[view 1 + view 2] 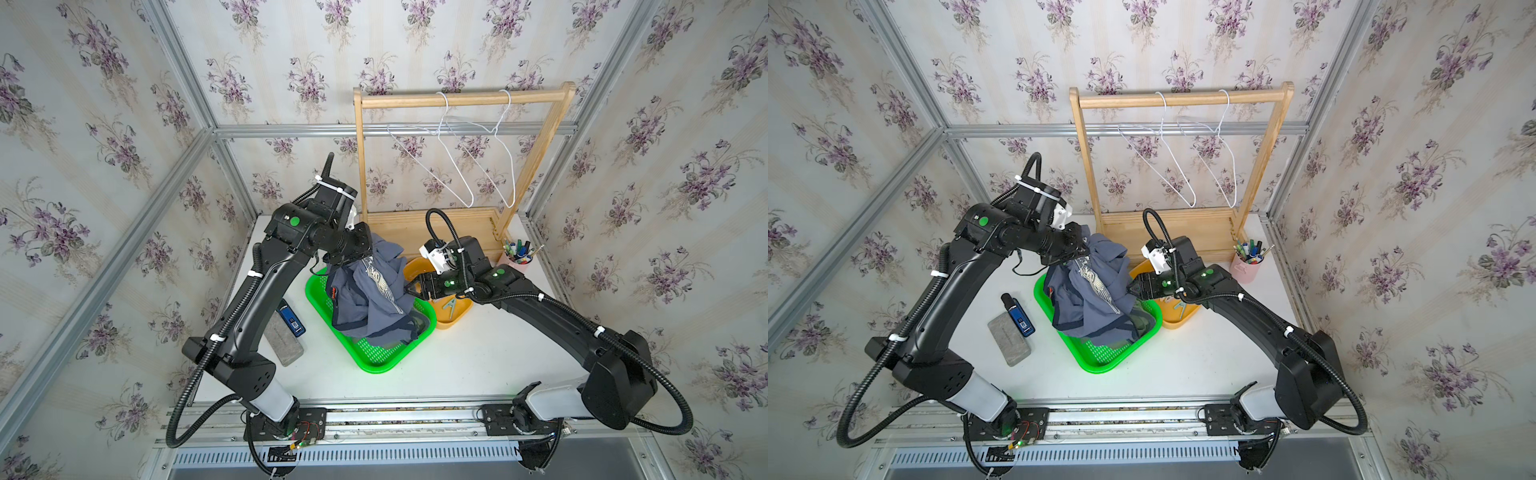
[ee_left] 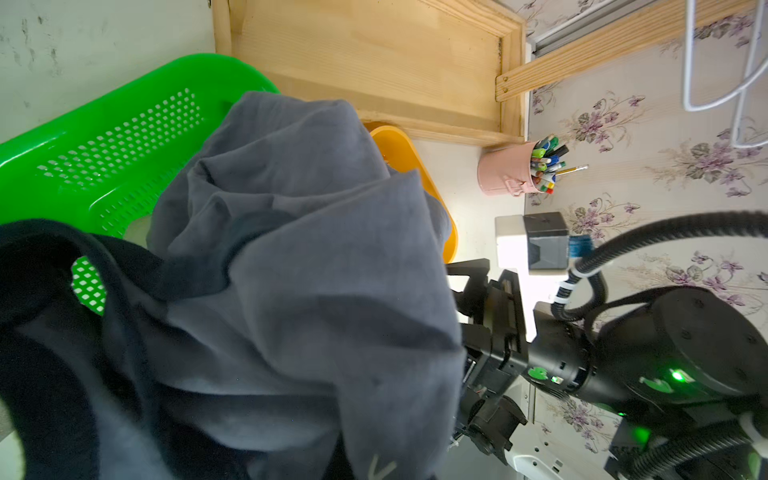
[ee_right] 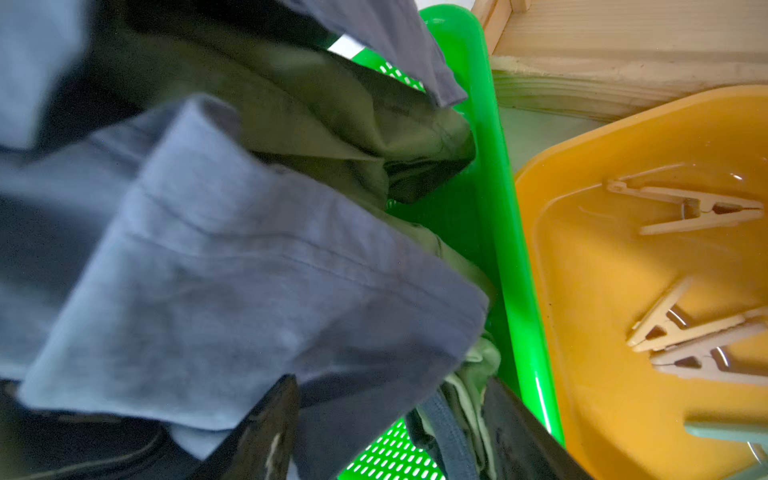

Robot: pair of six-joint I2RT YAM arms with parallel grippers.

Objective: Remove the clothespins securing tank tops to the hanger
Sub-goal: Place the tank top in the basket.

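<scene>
Two wire hangers (image 1: 457,166) hang bare on the wooden rack (image 1: 461,99), well beyond both end effectors, so the job looks to be in its closing step: both tank tops are off and the pins seem to be collected.

The left end effector (image 1: 340,262) is closed on a bunched fold of the blue tank top (image 1: 365,291), which hangs from it in loose, crumpled folds down into the green basket (image 1: 374,361) directly beneath. The top is slate blue with navy trim and a pale print down its front (I see no pin on the cloth that shows).

The right end effector (image 3: 386,436) sits at the side of that hanging cloth with its jaws apart, gripping nothing. Blue and pale green fabric lies loosely between its fingers (image 3: 266,432). The olive tank top (image 3: 332,137) lies crumpled in the basket just ahead of it, partly under the blue one.

Three plastic clothespins (image 3: 685,208) lie in the orange tray (image 3: 602,291) just beside the right end effector, and a pale green one (image 1: 449,308) shows below its wrist.

Next, I judge, the hidden folds need checking for a leftover pin. If there is none, the left end effector lets go over the basket and both arms clear the bench (image 1: 478,365).
</scene>
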